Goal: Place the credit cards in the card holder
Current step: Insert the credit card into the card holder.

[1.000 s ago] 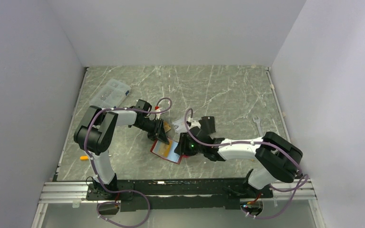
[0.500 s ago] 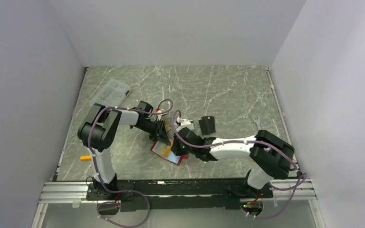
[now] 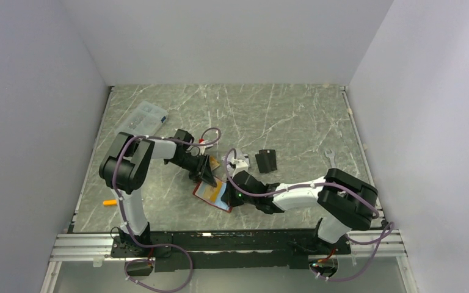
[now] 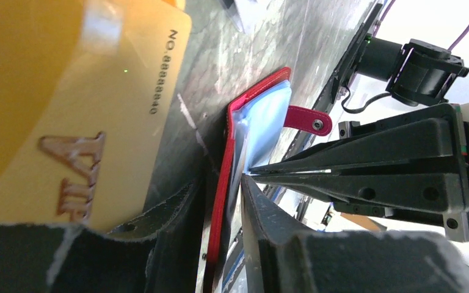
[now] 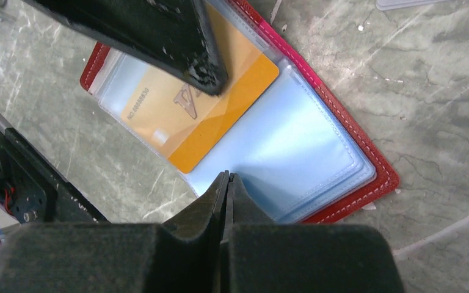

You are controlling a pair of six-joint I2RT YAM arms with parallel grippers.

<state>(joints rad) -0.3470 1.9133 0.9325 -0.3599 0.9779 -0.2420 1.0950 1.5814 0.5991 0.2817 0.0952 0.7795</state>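
The dark-red card holder [image 3: 209, 196] lies open on the table, pale clear pockets [image 5: 287, 152] up. A gold-orange credit card [image 5: 204, 113] sits in its left pocket, and another gold card marked VIP [image 4: 67, 91], on the table behind the holder, fills the left part of the left wrist view. My left gripper [image 3: 207, 172] stands slightly open astride the holder's red cover [image 4: 223, 195]; one finger [image 5: 159, 30] lies over the gold card in the pocket. My right gripper [image 5: 226, 177] is shut, its tips at the near edge of the clear pockets. I cannot tell whether a pocket leaf is pinched. Silver-white cards [image 3: 239, 162] lie behind the holder.
A small black rectangle [image 3: 266, 160] lies right of the white cards. A clear plastic box [image 3: 141, 118] sits at the back left, a wrench [image 3: 330, 157] at the right, and a small orange item [image 3: 107, 202] at the near left.
My right gripper moved only slightly at the holder's right part and closed. The left gripper stayed at the holder and its jaws widened a little.
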